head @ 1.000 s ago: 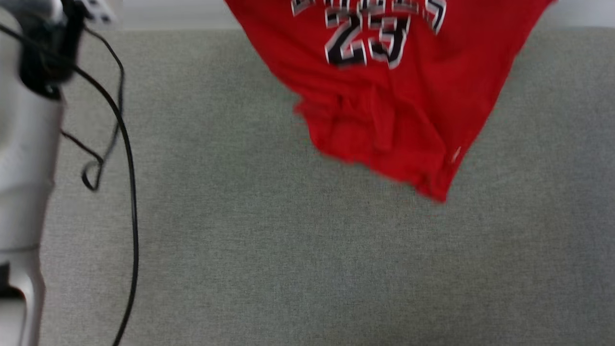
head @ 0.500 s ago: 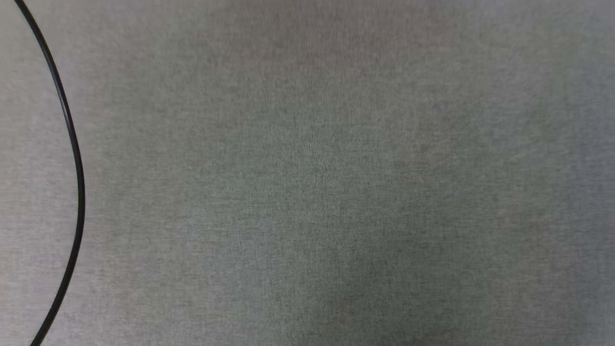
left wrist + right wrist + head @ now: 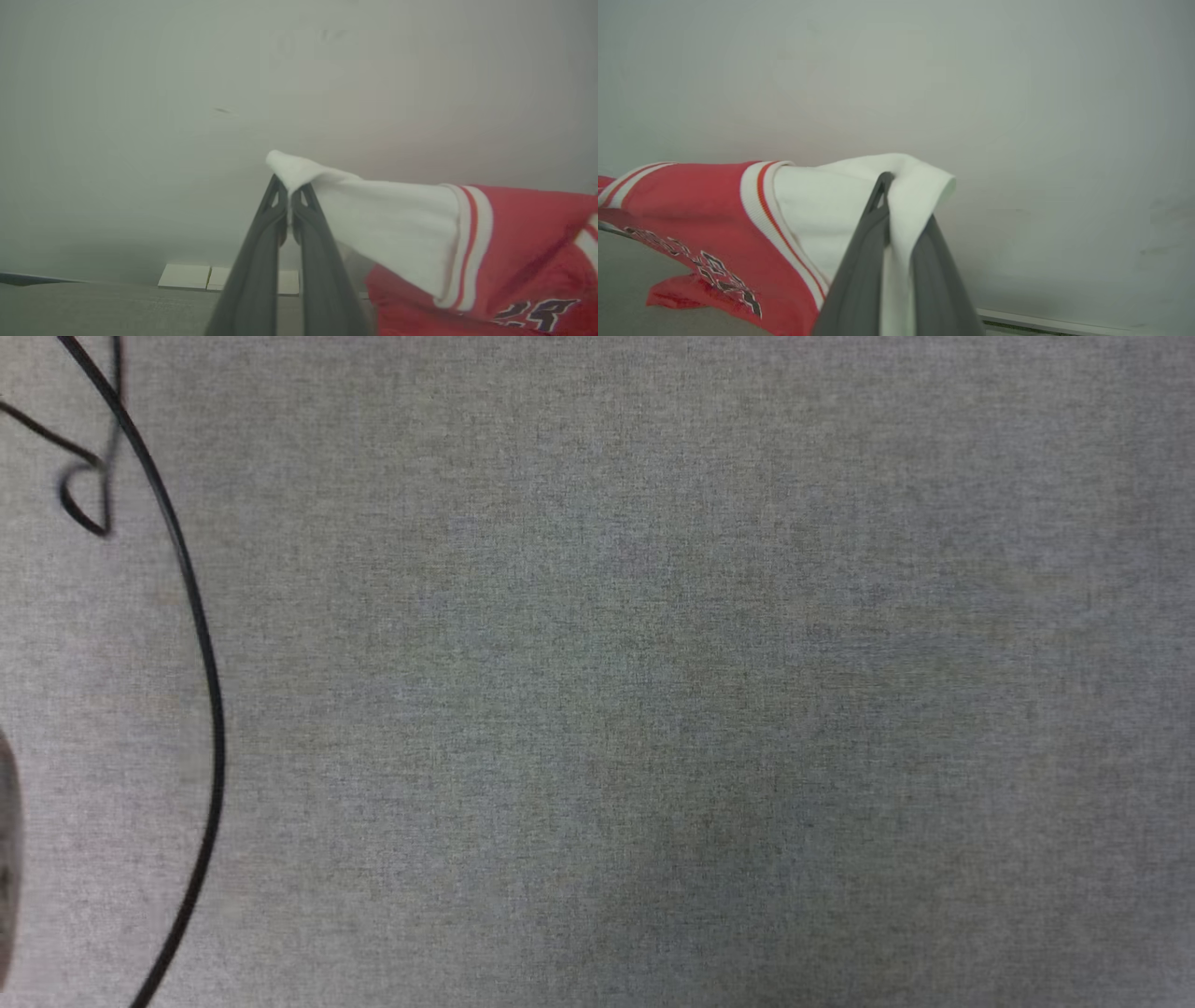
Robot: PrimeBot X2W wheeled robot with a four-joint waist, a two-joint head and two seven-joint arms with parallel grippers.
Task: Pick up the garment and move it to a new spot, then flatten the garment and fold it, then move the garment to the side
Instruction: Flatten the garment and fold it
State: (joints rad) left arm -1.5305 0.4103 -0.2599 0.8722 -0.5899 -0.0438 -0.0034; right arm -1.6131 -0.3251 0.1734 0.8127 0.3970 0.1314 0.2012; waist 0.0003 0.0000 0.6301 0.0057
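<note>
Garment (image 3: 514,224): bright red soft jersey, white sleeves, held aloft.
Left gripper (image 3: 290,189) and right gripper (image 3: 896,198) each clamped on a sleeve end; shallow bite may slip under hanging weight.

In the head view the grey woven fabric surface (image 3: 653,709) lies open from the centre out to 12, 3 and 6 o'clock. A thick black cable (image 3: 210,691) arcs from 10 through 9 to 8 o'clock, with a thin looped black wire (image 3: 89,495) outside it near 10. In the left wrist view a bright red jersey garment with white sleeves (image 3: 514,233) blocks 3 to 5 o'clock; 9 to 2 is open before a plain pale wall (image 3: 187,93). In the right wrist view the garment blocks 6 to 9 o'clock, with 10 to 4 open.
</note>
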